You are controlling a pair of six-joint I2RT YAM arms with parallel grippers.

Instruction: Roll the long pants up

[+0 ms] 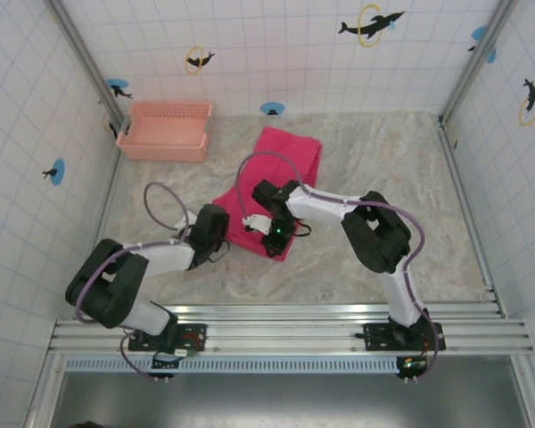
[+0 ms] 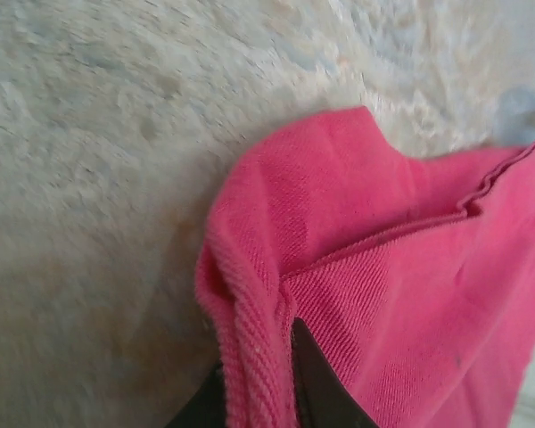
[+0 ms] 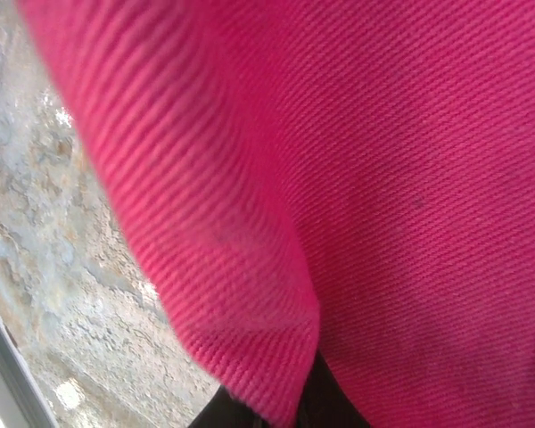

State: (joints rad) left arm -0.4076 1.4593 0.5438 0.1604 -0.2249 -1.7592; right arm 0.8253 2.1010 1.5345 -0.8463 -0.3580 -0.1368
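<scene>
Magenta twill, soft and ribbed at the hem, the long pants (image 1: 281, 169) lie folded on the marbled table (image 1: 383, 169). The left gripper (image 2: 259, 394) and right gripper (image 3: 281, 415) each pinch the near edge. The first turn seems to be starting, and next both should carry that edge over evenly.

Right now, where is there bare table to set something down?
Bare: table right of the long pants; also between the basket and left arm. Crowded: the pants' near end, where left claw and right claw grip.
</scene>
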